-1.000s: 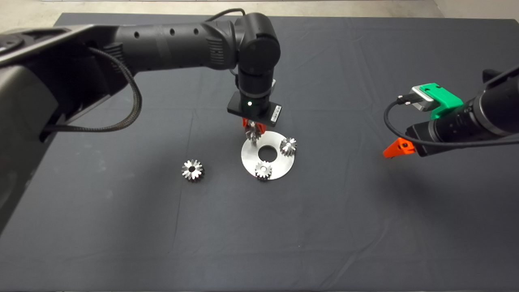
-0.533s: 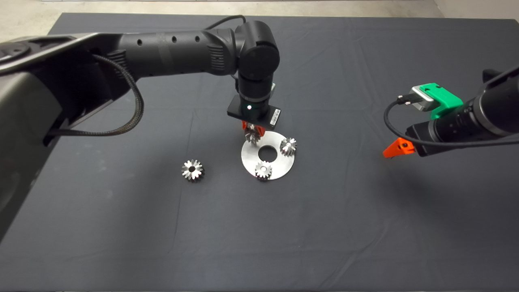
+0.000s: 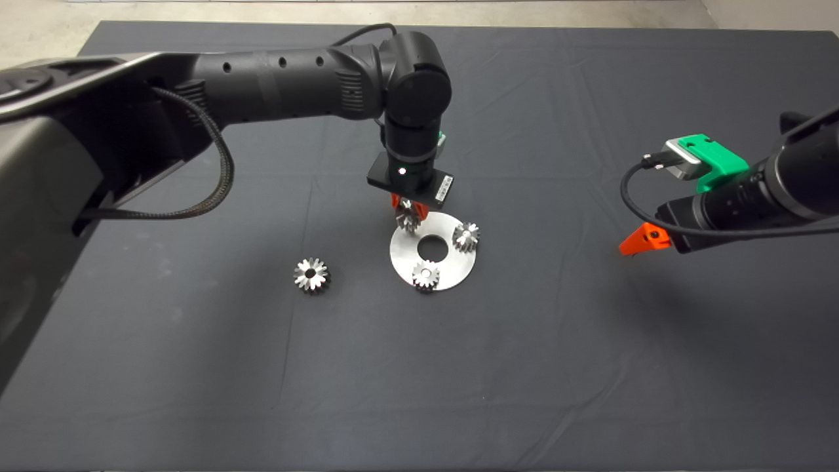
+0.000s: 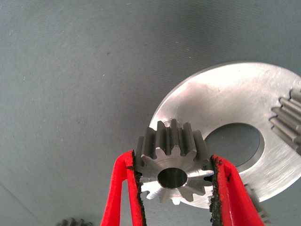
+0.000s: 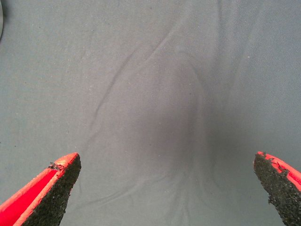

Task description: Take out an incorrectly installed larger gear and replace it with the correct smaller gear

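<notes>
My left gripper (image 3: 408,211) hangs over the back left rim of the round steel plate (image 3: 452,265), shut on the smaller gear (image 3: 408,218). In the left wrist view the red fingers (image 4: 126,188) clamp this smaller gear (image 4: 173,162) on both sides, its bore facing the camera, just above the plate (image 4: 221,103). The larger gear (image 3: 311,275) lies flat on the mat, left of the plate and apart from it; its edge (image 4: 73,222) barely shows in the left wrist view. My right gripper (image 3: 645,239) hovers open at the far right, holding nothing (image 5: 167,165).
Two other small gears stand on the plate, one at its right side (image 3: 466,235) and one at its near edge (image 3: 425,275). The plate has a round centre hole (image 3: 431,246). The left arm spans the mat's back left.
The left wrist has shifted slightly over the plate's back left rim, still holding the gear. The right arm and the gears on the mat and plate have not moved.
</notes>
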